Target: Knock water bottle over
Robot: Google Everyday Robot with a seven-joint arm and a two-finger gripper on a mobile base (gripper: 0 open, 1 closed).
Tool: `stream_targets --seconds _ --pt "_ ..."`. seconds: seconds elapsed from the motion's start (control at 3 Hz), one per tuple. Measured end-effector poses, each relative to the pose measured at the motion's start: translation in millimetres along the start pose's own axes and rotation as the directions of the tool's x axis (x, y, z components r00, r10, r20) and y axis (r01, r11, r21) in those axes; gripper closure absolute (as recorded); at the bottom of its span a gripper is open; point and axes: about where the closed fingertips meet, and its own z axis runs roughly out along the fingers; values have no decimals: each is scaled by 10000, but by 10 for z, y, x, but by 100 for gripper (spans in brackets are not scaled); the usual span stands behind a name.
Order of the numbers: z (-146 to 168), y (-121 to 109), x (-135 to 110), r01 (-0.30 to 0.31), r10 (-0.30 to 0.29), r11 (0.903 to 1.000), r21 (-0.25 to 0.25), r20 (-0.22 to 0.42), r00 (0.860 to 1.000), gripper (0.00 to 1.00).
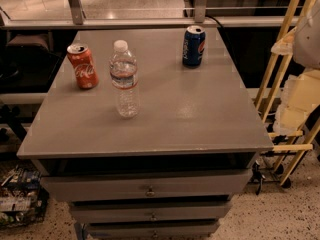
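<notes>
clear water bottle (124,80), white cap, upright, left of centre

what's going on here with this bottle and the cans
Nothing is being handled yet. The clear ribbed plastic water bottle with a white cap stands upright on the grey cabinet top, apart from the red Coca-Cola can at its left in the picture and the blue Pepsi can farther back on the right. The open gripper is at the right edge of the picture, and nothing touches the bottle.
</notes>
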Motion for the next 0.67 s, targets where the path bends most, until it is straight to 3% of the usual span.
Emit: stream_targets --seconds 0.33,0.67 --pt "0 0 -1 0 0 10000 2 2 10000 0" --pt "118 -45 -200 -170 168 9999 9 975 9951 0"
